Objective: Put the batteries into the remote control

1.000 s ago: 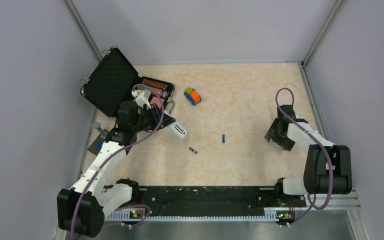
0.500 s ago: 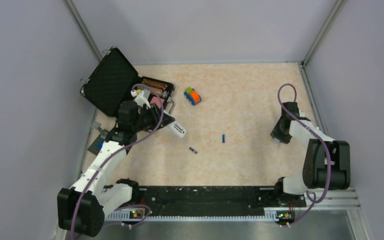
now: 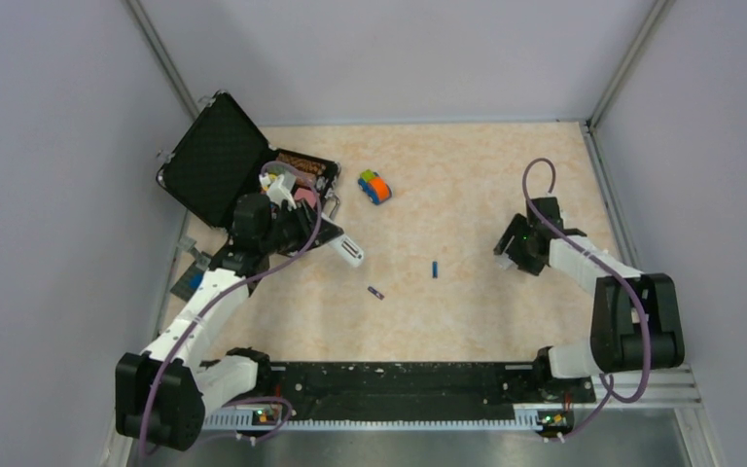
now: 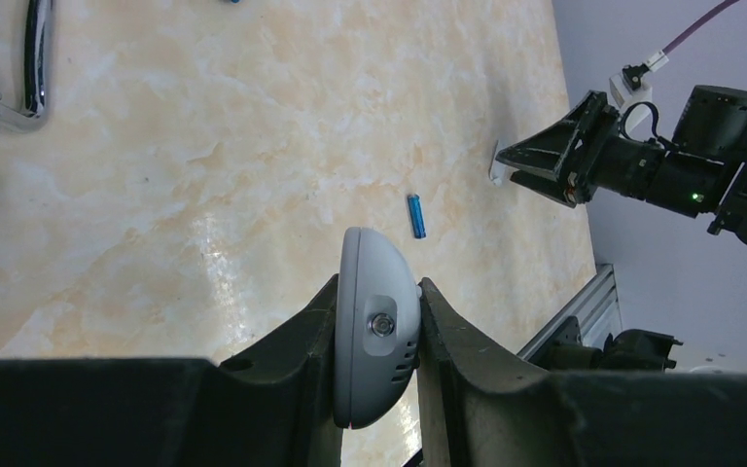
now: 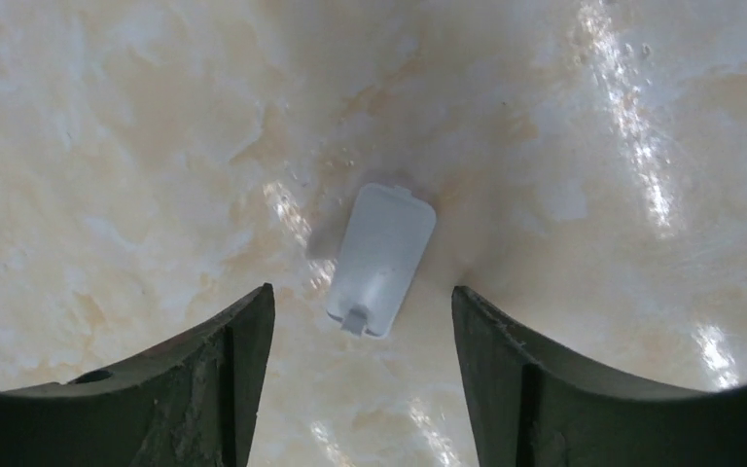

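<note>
Over on the left of the tabletop (image 3: 486,175), the remote control (image 4: 374,341) is pinched in the left hand (image 4: 379,292); the blue battery (image 3: 435,269) and darker battery (image 3: 376,292) lie loose nearby. The right hand (image 5: 360,297) hangs spread over a white cover (image 5: 381,255), gripping nothing. Next, I'd guess: grab the cover. The open black case (image 3: 216,165) holds assorted small items.

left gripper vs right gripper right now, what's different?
The left gripper is shut on the remote control; the right gripper is open and holds nothing. The left gripper sits by the black case; the right gripper is at the other side of the table, over a small white cover lying flat. Shared: neither has a battery; the blue battery and darker battery lie loose between them.
</note>
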### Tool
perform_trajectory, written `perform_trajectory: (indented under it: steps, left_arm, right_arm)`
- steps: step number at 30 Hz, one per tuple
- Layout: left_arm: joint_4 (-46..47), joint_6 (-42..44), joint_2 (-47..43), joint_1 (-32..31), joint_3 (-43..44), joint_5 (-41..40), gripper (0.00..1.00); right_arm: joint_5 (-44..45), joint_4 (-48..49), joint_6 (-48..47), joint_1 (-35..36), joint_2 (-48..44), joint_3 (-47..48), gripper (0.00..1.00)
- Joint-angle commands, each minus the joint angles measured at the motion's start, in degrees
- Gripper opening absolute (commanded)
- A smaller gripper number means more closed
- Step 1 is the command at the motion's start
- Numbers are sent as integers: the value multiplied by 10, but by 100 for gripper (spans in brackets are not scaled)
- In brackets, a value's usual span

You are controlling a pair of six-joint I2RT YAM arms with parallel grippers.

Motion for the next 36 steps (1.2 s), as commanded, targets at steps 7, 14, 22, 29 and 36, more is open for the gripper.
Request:
perform_trajectory:
  steps: [7,14,22,29,36]
  left_arm:
    - [71,124,-6,0,3,137,0]
    - [116,173,-28,0,-16,190,0]
    - [117,183,-48,0,-23,224,0]
    - [97,175,-60,0,-22,199,0]
    - [81,173,-62,1,-22,192,0]
  right_arm:
    - [-19,-78,-72,36,-84,62,72]
    - [-72,-13,-95,142,-75,66,63]
    - [-49,43,-64,277,29,98,50]
    - [24,44,-34,329,103,143,37]
    - [103,-10,-22,358,142,177,28]
